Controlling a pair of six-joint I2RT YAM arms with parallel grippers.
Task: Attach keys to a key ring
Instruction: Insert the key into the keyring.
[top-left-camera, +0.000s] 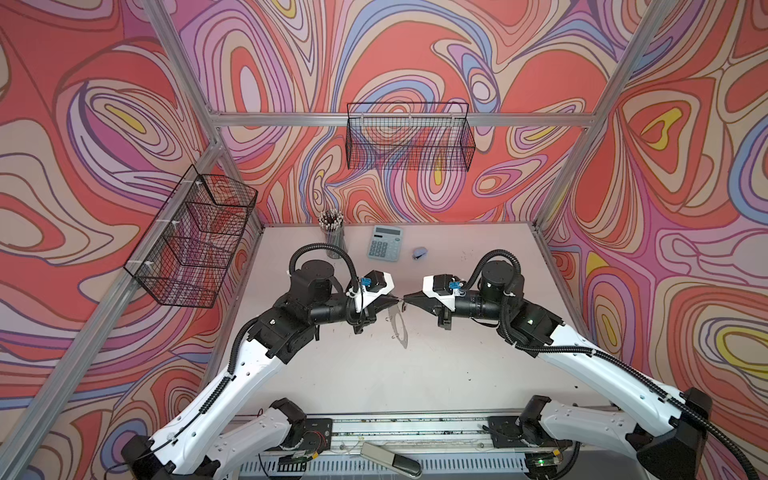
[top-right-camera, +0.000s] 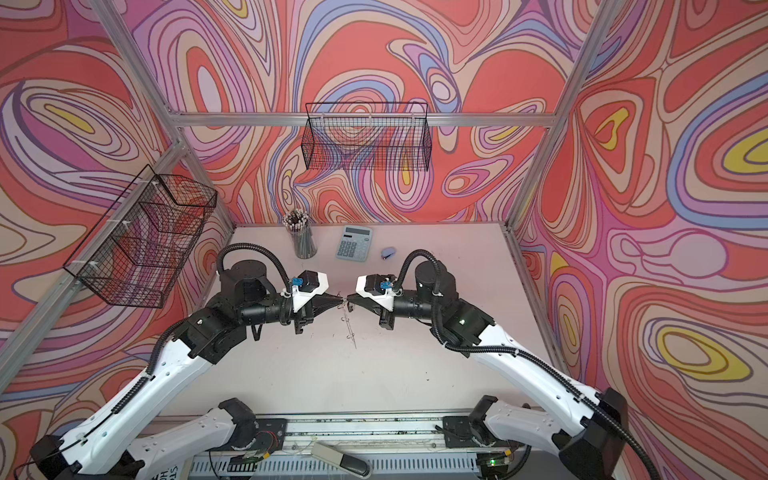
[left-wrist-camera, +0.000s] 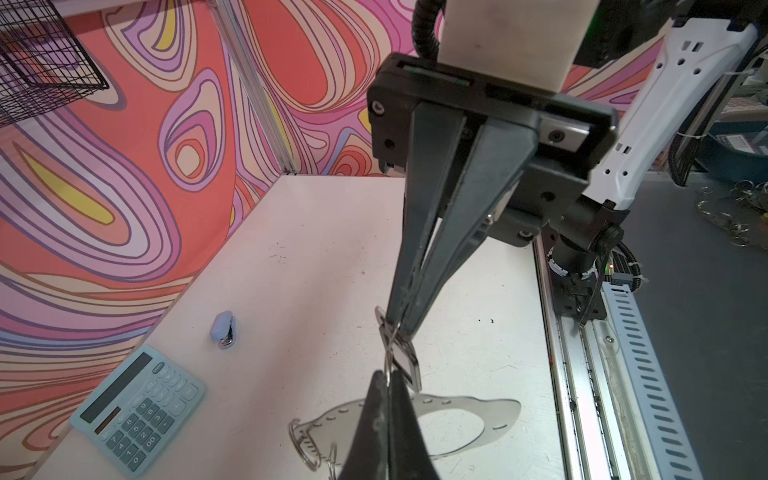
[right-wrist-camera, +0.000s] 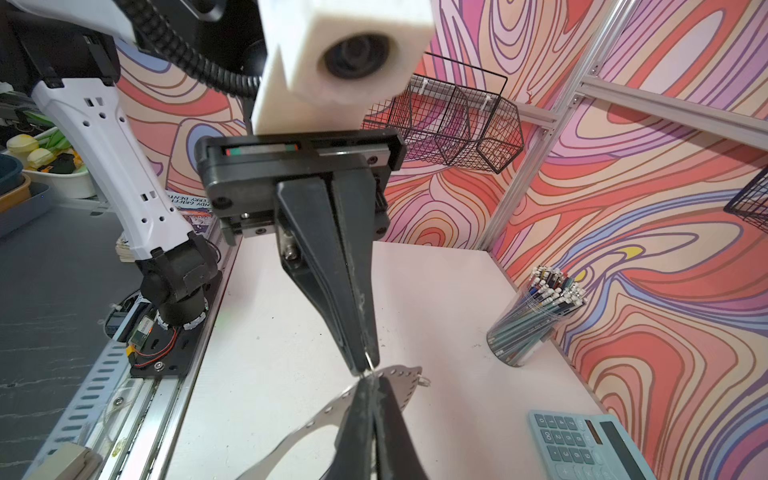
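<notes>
Left gripper: reaching from 9 o'clock to the table centre; fingers pressed together, pinching a thin silver wire loop, as far as visible.
Right gripper: reaching from 3 o'clock, tip to tip with the left; fingers pressed together, pinching the key by its silver end.
Key: in the air between both tips; black tag with pale window hanging just under the right tips, touching or almost touching the wire loop.
Ring: flat oval band under the meeting point, stretching toward 6 o'clock in both top views; seen there nearly edge-on, so probably hanging from the pinched loop and not lying on the table; not certain.
Rim loops: a few more small silver ones on the dotted rim, free.
Step, as a judgement: threading the key on the loop; joined or not, impossible to tell.
Key handling: light, stiff, smooth, ready to swivel or slip; best taken flat across the metal head or the broad faces of the tag.
Ring handling: light, thin, maybe a little springy; likely to swing if held by one loop; firmer hold at the rim just beside that loop.
Loop handling: fine springy wire, easy to bend or lose; gentle force only.
Elsewhere: calculator at 12 o'clock, pencil cup at 11, stapler at 1, all well apart.
</notes>
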